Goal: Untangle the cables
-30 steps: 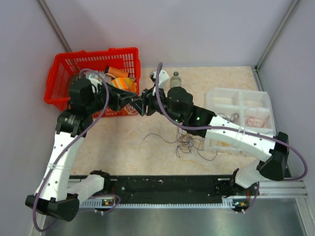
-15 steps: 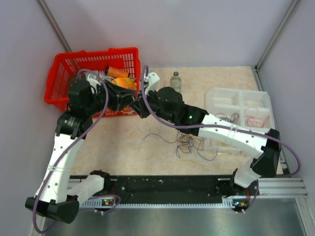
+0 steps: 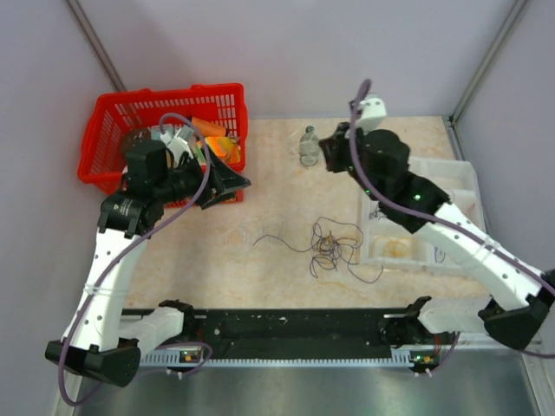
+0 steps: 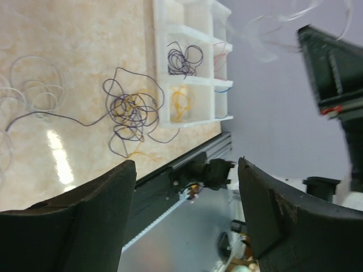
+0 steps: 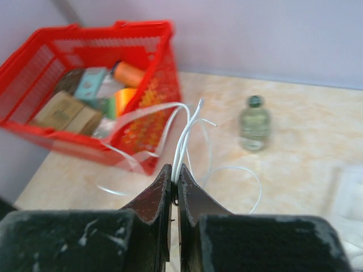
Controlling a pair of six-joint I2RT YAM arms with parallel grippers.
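Observation:
A fist-sized tangle of dark purple and yellow cables [image 3: 330, 247] lies mid-table, also in the left wrist view [image 4: 133, 110]. A thin white cable [image 5: 187, 127] is pinched between the jaws of my right gripper [image 5: 176, 170] [image 3: 325, 154], which is shut and raised near the bottle. My left gripper [image 3: 236, 184] hangs beside the basket, open, with nothing between its fingers [image 4: 283, 215]. Pale loops of cable [image 4: 34, 90] rest on the table. Separated purple [image 4: 182, 59], yellow [image 4: 180, 105] and red [image 4: 220, 54] cables lie in tray compartments.
A red basket [image 3: 108, 121] with packages stands at the back left. A small glass bottle [image 3: 309, 144] stands at the back centre. The white compartment tray [image 3: 460, 173] sits on the right. The black rail [image 3: 295, 329] runs along the near edge.
My left gripper has opened and let go. My right gripper shut on the white cable, then swung right and away from the left gripper, towards the bottle.

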